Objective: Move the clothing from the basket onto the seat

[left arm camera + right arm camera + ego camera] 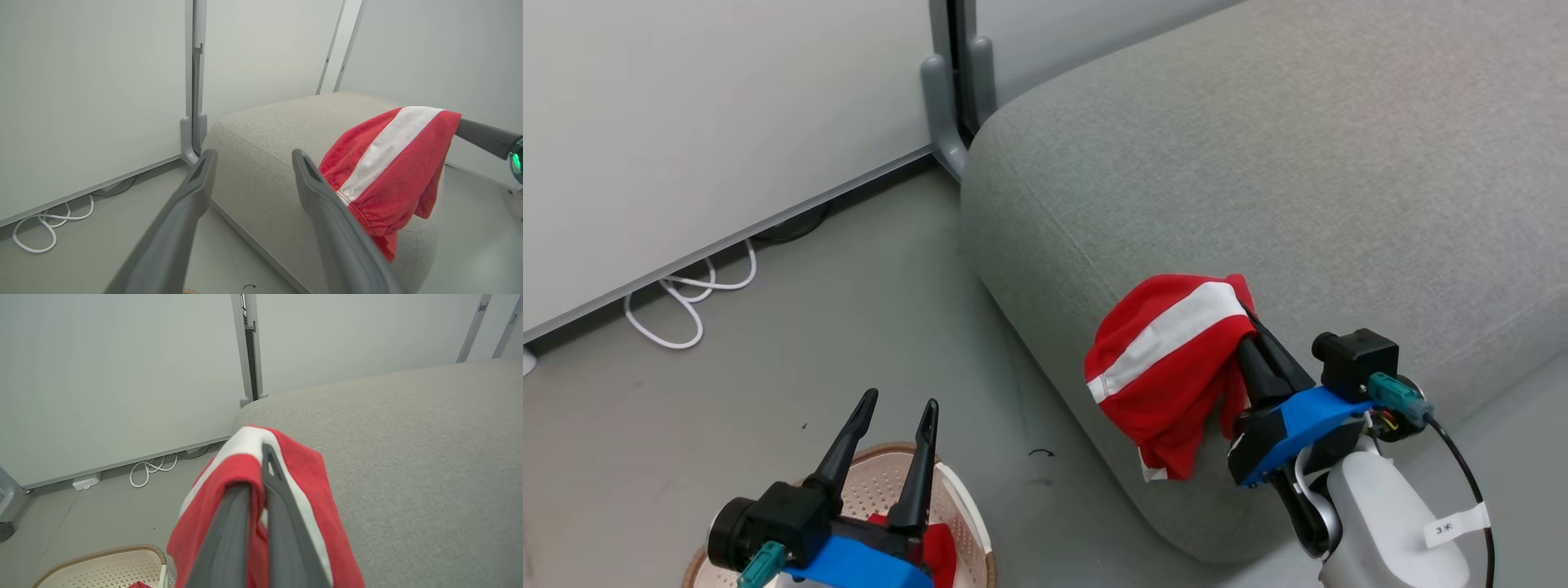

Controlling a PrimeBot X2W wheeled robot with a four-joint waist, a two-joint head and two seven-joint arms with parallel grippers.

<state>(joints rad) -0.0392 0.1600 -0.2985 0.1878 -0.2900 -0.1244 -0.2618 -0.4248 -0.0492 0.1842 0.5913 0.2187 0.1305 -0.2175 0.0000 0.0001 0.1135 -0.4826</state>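
1 red garment (1168,359) with a broad white stripe is hanging bunched from the pinched-together fingers of the right hand (1252,331), dangling in front of the seat's rounded edge at about 4 o'clock in the head view. The large grey fabric seat (1298,163) is stretching from 12 to 4 o'clock. The cream perforated basket (874,488), brown-rimmed, is sitting on the floor at 7 o'clock, holding a 2nd red garment (939,549).

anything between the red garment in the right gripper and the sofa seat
Nothing visible. The right gripper holds the red garment by the sofa's rounded edge, and the grey top beyond it is bare.
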